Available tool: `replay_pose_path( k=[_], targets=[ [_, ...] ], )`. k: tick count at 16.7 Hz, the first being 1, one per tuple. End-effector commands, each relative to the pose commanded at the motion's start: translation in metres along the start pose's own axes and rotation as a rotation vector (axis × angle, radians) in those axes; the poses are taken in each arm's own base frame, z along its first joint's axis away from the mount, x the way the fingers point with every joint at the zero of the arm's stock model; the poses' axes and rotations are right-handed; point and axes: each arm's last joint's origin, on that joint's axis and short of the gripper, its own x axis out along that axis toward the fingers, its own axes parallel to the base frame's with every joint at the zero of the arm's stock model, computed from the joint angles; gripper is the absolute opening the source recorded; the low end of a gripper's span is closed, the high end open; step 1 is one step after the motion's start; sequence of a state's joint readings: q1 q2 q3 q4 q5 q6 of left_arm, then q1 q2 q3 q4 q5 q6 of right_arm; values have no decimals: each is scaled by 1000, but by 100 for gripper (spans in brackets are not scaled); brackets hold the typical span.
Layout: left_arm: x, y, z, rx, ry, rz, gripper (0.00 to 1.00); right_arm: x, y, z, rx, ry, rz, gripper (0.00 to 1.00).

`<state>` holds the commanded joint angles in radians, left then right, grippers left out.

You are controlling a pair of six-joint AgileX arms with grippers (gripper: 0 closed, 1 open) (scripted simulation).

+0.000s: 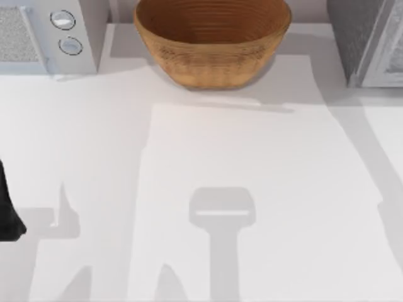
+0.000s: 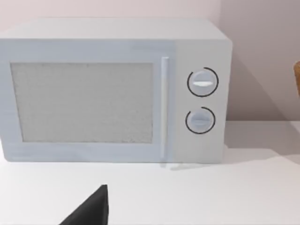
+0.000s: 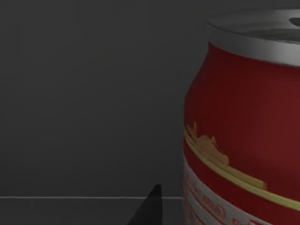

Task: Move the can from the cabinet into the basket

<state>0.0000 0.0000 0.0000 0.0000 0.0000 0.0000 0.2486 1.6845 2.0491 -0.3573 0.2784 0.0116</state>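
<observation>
The can [image 3: 243, 126] is red with a yellow band and a silver top. It stands upright, very close to the right wrist camera, inside a dark grey space. A black tip of my right gripper [image 3: 149, 208] shows just beside the can's lower side. Whether it touches the can cannot be told. The grey speckled cabinet [image 1: 360, 39] with its white-framed door stands at the table's far right. The tan wicker basket [image 1: 213, 58] sits at the far middle of the table. My left arm [image 1: 9, 214] is parked at the left edge, and its gripper [image 2: 90, 209] faces the white appliance.
A white appliance [image 1: 44, 34] with two round knobs [image 2: 202, 82] stands at the far left. The white tabletop [image 1: 208, 189] spreads between the arms, with shadows across it.
</observation>
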Motion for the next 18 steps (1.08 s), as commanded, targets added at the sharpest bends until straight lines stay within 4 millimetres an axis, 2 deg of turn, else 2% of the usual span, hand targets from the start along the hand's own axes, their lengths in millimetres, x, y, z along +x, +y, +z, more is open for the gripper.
replay_pose_path(
  k=[6, 16, 18],
  targets=[
    [0, 0, 0, 0, 0, 0, 100, 0, 0, 0, 0, 0, 0, 2],
    [0, 0, 0, 0, 0, 0, 100, -2, 1, 1, 1, -1, 1, 0],
    [0, 0, 0, 0, 0, 0, 100, -19, 6, 10, -3, -2, 2, 0]
  ],
)
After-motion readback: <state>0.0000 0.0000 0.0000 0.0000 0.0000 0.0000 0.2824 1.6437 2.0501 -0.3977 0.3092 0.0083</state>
